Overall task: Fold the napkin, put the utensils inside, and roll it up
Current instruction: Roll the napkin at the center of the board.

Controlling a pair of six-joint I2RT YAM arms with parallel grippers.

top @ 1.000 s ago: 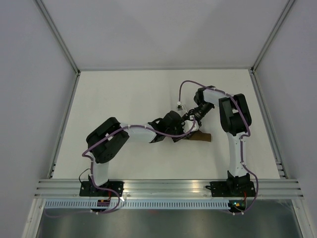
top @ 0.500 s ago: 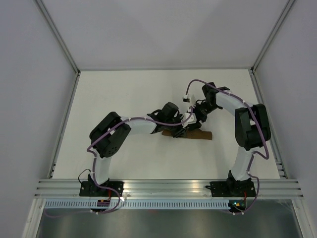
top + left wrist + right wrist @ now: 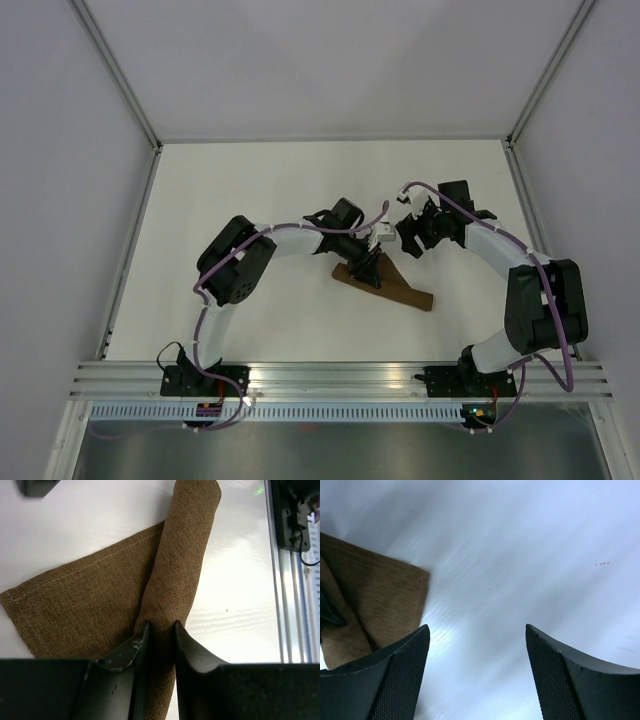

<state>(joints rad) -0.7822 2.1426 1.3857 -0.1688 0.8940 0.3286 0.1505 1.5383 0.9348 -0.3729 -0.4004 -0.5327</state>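
Note:
The dark brown napkin (image 3: 392, 287) lies on the white table as a tight roll slanting down to the right, with a flat flap still loose beside it (image 3: 90, 605). My left gripper (image 3: 368, 268) is shut on the upper left end of the roll (image 3: 180, 570), which runs between its fingers (image 3: 136, 645). My right gripper (image 3: 412, 243) is open and empty above the table, up and right of the roll; a corner of the napkin (image 3: 385, 600) shows at the left of its view. No utensils are in sight.
Grey walls with metal rails (image 3: 128, 250) border the white table on the left, back and right. The aluminium base rail (image 3: 340, 378) runs along the near edge.
The roll's right end has swung toward the near edge, so the roll now slants instead of lying level. My right gripper has let go, opened and drawn back to the right.

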